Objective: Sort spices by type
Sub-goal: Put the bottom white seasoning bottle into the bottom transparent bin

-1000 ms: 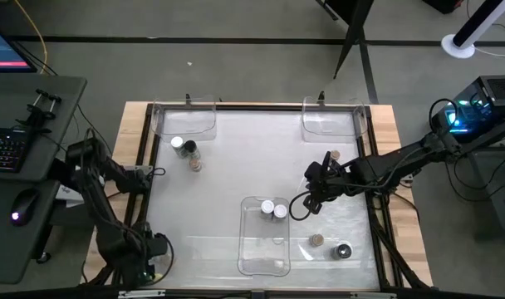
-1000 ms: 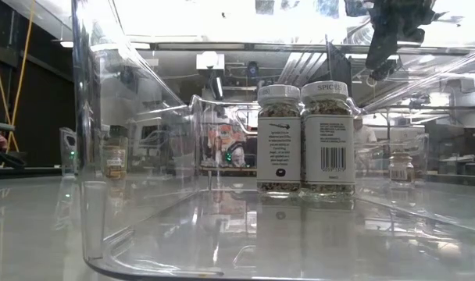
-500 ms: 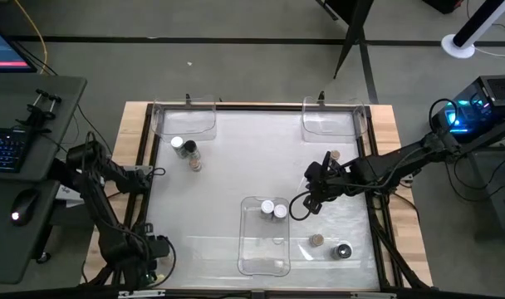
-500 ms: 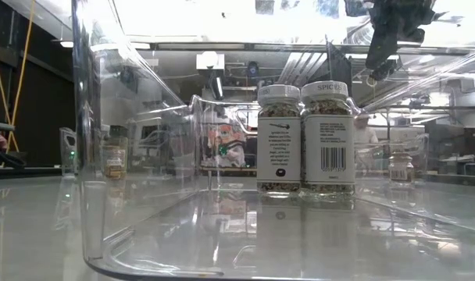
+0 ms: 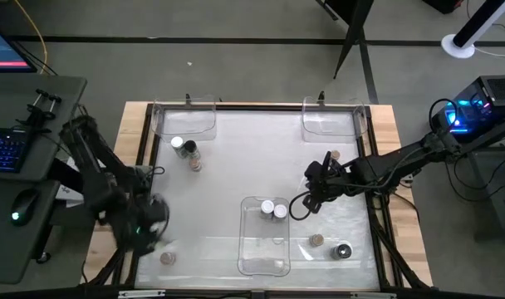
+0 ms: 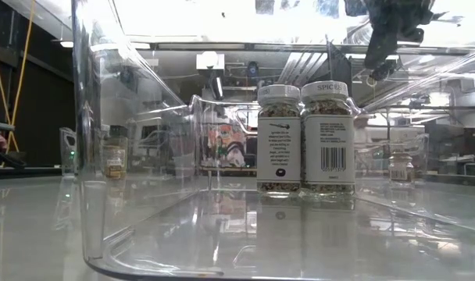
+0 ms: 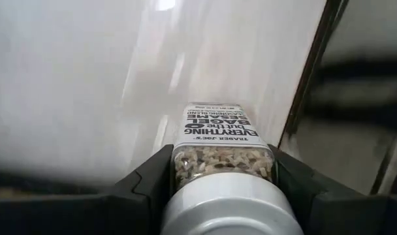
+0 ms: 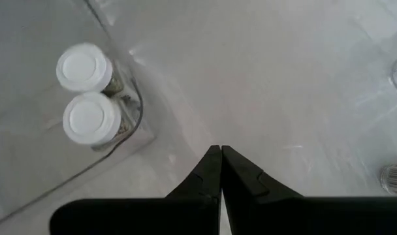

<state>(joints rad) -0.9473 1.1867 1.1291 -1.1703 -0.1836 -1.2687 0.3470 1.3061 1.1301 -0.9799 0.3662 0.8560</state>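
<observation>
The spices are small jars. My left gripper [image 5: 146,231] [image 7: 221,171], above the table's near left corner, is shut on a white-capped jar [image 7: 219,140] labelled bagel seasoning. A tan-capped jar [image 5: 166,258] stands on the table just below it. Three jars [image 5: 187,153] stand at the far left. Two white-capped jars [image 5: 273,210] [image 6: 304,139] stand upright in the middle clear tray [image 5: 262,249]. My right gripper [image 5: 307,202] [image 8: 221,156] hovers shut beside that tray, touching nothing. A tan-capped jar [image 5: 316,240] and a dark-capped jar [image 5: 344,251] stand at the near right. My left gripper pinches the jar's glass body just under the white cap [image 7: 222,162] between its two fingers [image 7: 153,179], one on each side. The fingers come steeply from above, at the cap end. The jar is lifted clear of the table, its base pointing away and down.
Two more clear trays stand at the far edge, one left [image 5: 186,121] and one right [image 5: 331,123]. Another tan-capped jar [image 5: 335,154] stands by the right arm. A wooden frame [image 5: 384,124] rims the table. A desk with a keyboard [image 5: 7,149] is on the left.
My left gripper has risen and gone toward the table's far edge, mostly in the last half second. The tan-capped jar on the table near where it stood has come into sight.
</observation>
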